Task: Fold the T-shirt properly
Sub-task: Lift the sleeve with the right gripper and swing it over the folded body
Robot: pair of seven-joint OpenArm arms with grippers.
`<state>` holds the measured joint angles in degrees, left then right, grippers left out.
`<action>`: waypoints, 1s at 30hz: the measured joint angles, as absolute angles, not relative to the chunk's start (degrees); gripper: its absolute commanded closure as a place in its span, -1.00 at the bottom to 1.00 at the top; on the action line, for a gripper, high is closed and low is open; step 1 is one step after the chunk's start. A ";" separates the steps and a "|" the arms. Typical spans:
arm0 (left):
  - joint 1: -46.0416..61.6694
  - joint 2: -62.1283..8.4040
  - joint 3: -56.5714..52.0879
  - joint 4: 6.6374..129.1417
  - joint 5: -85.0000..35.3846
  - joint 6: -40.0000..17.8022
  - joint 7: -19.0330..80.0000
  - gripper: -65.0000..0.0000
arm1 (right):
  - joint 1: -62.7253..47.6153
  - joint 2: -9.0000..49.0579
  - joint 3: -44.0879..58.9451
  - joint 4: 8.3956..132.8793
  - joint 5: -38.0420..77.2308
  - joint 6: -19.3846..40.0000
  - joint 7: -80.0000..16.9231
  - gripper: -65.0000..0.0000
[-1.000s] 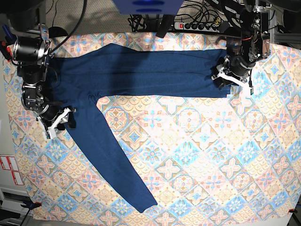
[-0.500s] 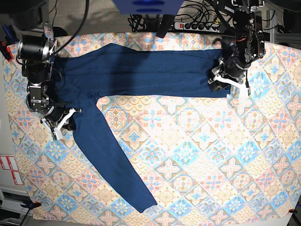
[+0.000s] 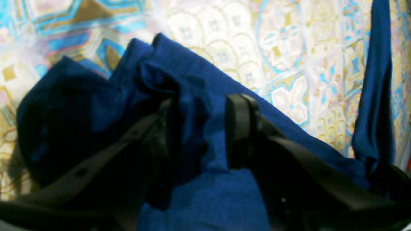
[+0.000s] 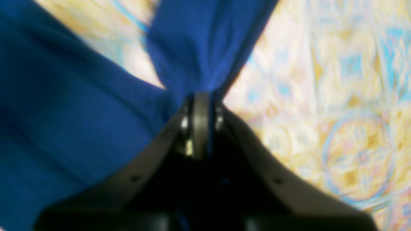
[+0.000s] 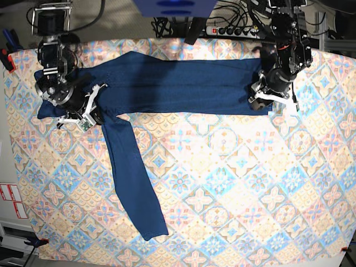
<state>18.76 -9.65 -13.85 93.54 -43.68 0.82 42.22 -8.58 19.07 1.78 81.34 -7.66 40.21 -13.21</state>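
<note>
The T-shirt (image 5: 178, 83), a dark navy long-sleeved knit, lies spread across the far half of the surface (image 5: 250, 194), its body a long flat band running from one arm to the other, with one sleeve (image 5: 130, 178) trailing from the base view's left end diagonally toward the near edge. The right hand (image 5: 89, 108), on that view's left, sits where the sleeve meets the body; its wrist camera shows its two fingers (image 4: 200, 123) pressed together with a pinch of blue cloth (image 4: 205, 48) gathered between them and fanning out above the tips. The left hand (image 5: 267, 97), on the base view's right, is at the opposite end of the shirt; its wrist view shows its fingers (image 3: 236, 128) standing apart with a bunched, rumpled fold of the fabric (image 3: 189, 128) between them, one pad lying against the cloth, though whether the fold is actually squeezed cannot be told. Under everything lies the pastel tile-patterned tablecloth (image 5: 233, 167), and a black power strip (image 5: 236, 30) with cables rests at the base view's near left corner.
</note>
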 measured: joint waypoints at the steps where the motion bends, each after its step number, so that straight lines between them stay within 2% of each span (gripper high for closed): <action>1: 18.72 -9.65 -13.85 93.54 -43.70 0.75 42.22 0.30 | -9.76 19.09 1.80 83.79 -7.46 40.23 -13.21 0.99; 7: 18.76 -9.63 -13.82 93.54 -43.68 0.64 42.17 0.30 | -18.46 19.22 1.45 97.97 -7.81 40.29 -16.38 0.99; 13: 18.59 -9.65 -13.74 91.83 -43.72 0.60 42.17 0.30 | -24.64 16.40 1.17 107.70 -7.31 40.25 -17.06 0.99; 21: 18.57 -9.54 -13.74 91.00 -43.75 0.62 42.19 0.30 | -31.16 16.86 -6.04 109.73 -7.75 40.10 -17.28 1.00; 30: 18.61 -9.69 -13.76 91.00 -43.70 0.64 42.15 0.30 | -30.74 18.92 -13.28 109.54 -7.68 40.27 -17.63 0.99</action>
